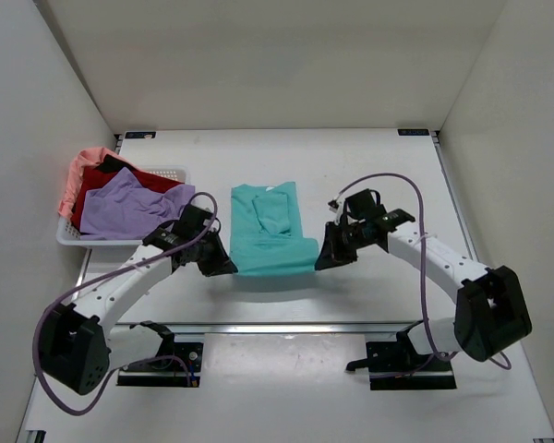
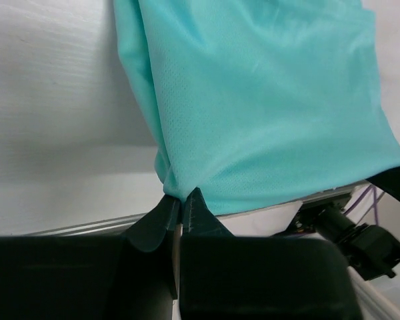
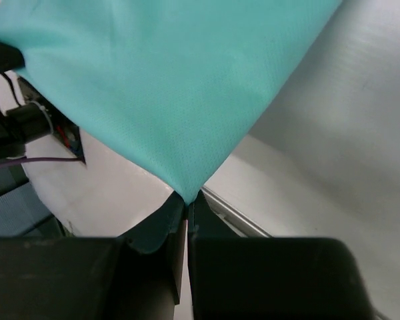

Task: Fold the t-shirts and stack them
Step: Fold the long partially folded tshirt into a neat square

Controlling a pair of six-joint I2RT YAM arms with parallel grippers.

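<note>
The teal t-shirt (image 1: pixel 270 231) lies partly folded on the table's middle, its near edge lifted between both grippers. My left gripper (image 1: pixel 227 268) is shut on its near left corner, seen in the left wrist view (image 2: pixel 180 199) with the teal cloth (image 2: pixel 253 100) above. My right gripper (image 1: pixel 320 263) is shut on its near right corner, seen in the right wrist view (image 3: pixel 187 199) with the cloth (image 3: pixel 160 80). The lavender shirt (image 1: pixel 125 208), the dark red shirt (image 1: pixel 120 180) and the salmon pink shirt (image 1: pixel 78 175) lie heaped in the basket.
The white mesh basket (image 1: pixel 74 238) stands at the left by the side wall. White walls close in the table on the left, back and right. A metal rail (image 1: pixel 314 327) runs along the table's near edge.
</note>
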